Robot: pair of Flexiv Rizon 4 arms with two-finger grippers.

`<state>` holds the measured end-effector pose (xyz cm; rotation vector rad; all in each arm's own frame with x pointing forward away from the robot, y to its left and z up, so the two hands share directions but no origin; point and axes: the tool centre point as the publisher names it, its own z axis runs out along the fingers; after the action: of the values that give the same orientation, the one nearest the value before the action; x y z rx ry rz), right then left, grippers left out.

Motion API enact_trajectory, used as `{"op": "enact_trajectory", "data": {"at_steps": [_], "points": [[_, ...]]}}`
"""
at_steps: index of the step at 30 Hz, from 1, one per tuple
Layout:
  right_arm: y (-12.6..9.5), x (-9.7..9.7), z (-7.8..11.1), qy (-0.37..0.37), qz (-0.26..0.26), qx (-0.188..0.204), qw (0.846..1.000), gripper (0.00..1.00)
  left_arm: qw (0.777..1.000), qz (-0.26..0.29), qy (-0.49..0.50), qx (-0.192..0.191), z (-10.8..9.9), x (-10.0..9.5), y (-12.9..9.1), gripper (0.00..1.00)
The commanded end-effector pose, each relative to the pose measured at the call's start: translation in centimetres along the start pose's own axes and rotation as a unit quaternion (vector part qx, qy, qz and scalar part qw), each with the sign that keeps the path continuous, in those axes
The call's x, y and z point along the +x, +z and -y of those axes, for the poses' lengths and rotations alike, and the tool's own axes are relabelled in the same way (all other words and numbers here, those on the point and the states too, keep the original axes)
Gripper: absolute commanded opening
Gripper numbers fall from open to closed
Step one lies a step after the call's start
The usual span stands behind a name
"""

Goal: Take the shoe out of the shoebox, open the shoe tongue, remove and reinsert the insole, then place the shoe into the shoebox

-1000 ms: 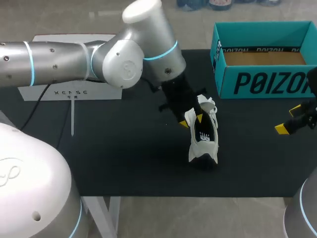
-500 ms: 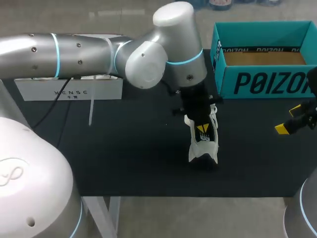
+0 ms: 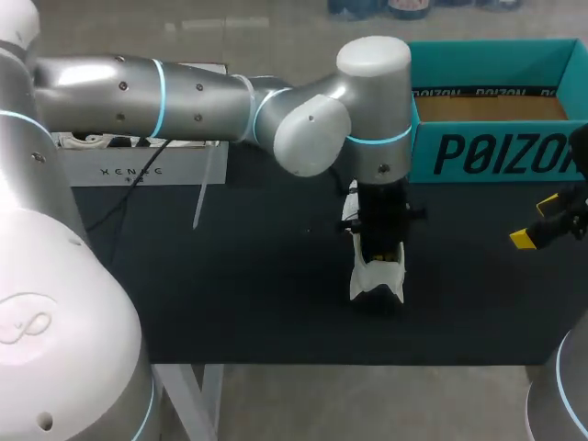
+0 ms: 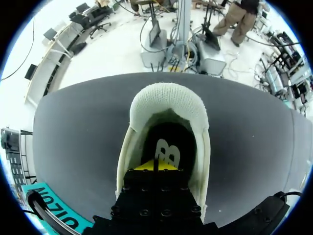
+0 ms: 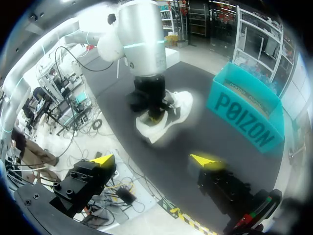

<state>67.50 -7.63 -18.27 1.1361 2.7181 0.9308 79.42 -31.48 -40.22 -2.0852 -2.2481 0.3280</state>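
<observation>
Head view looks down on a black table (image 3: 230, 276). A white shoe (image 3: 376, 278) stands on its sole near the middle of the table. It is out of the box (image 3: 496, 152). The box is blue-green and open, with a brown floor inside. It sits at the far right part of the table. The shoe is near the box but does not touch it. The heel (image 4: 168, 100) of the shoe points to the near edge of the table, and the toe end points toward the box.

The left arm (image 3: 184, 92) comes in from the left side and reaches past the middle. It bends straight down over the shoe and hides the front half of it.

Left wrist view looks right into the shoe. The left gripper (image 4: 155, 166) is down inside the opening of the shoe. Its two yellow tips are pressed close together, side by side. The black insole (image 4: 168, 147) with a white mark lies flat in the shoe, just ahead of the tips. I cannot tell if the tips touch the insole. The soft heel rim curves around ahead of the gripper.

The right gripper (image 5: 154, 159) hangs at the right side, well apart from the shoe. Its two fingers are spread wide. In the right wrist view the shoe and the left arm are ahead of it, with the box beside them.
</observation>
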Motion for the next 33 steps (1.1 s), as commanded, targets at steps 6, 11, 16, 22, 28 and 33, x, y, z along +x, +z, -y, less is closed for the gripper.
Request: {"op": "enact_trajectory", "data": {"at_steps": [6,11,16,22,28,33], "points": [[-0.1,0.3,0.4,0.0,0.004,-0.003,1.0,1.0,0.999,-0.05,-0.007,0.01,-0.5,-0.5,3.1,0.0],[-0.1,0.3,0.4,0.0,0.004,-0.003,1.0,1.0,0.999,-0.051,-0.013,-0.006,-0.6,0.4,1.5,0.0],[-0.1,0.3,0.4,0.0,0.004,-0.003,1.0,1.0,0.999,-0.044,-0.016,-0.02,-0.5,0.9,0.0,0.0],[-0.1,0.3,0.4,0.0,0.004,-0.003,1.0,1.0,0.998,-0.042,-0.016,-0.037,-0.3,1.4,-1.4,0.0],[-0.1,0.3,0.4,0.0,0.004,-0.003,1.0,1.0,0.998,-0.043,-0.012,-0.05,-0.4,1.4,-1.5,0.0],[-0.1,0.3,0.4,0.0,0.004,-0.003,1.0,1.0,0.998,-0.049,-0.004,-0.044,-0.1,0.9,0.5,0.0]]}}
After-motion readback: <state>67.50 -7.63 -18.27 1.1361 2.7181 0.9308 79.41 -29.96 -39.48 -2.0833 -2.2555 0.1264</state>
